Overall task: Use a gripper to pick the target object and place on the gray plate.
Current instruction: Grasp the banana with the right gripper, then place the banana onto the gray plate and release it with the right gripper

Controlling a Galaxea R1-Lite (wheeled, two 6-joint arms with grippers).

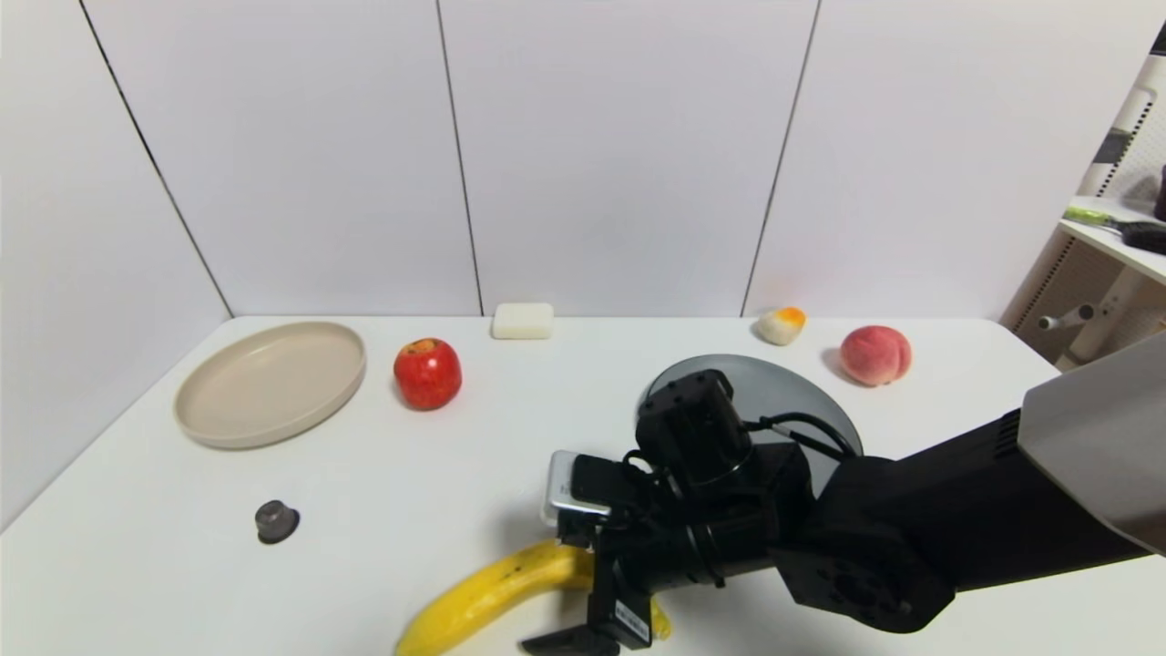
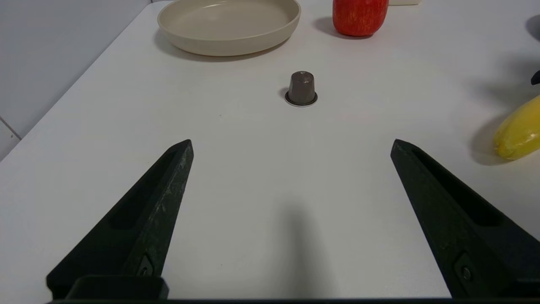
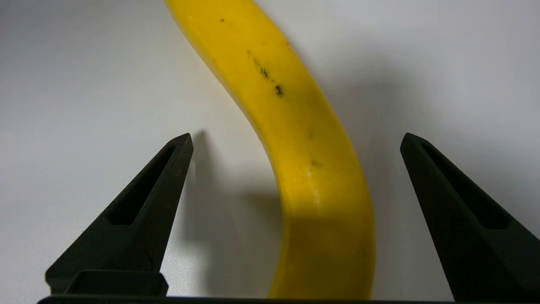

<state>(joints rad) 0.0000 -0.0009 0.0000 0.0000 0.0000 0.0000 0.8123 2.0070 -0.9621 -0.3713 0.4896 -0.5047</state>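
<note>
The yellow banana lies on the white table at the front edge, and its right part is hidden under my right arm. My right gripper hangs low over it, open. In the right wrist view the banana runs between the two black fingers of the gripper, with a gap on each side. The gray plate lies behind the right wrist, partly covered by it. My left gripper is open and empty over bare table, out of the head view. The banana's end shows beside it.
A beige plate and a red apple sit at the back left. A white block, a small white-orange item and a pink peach stand along the back. A dark capsule sits front left.
</note>
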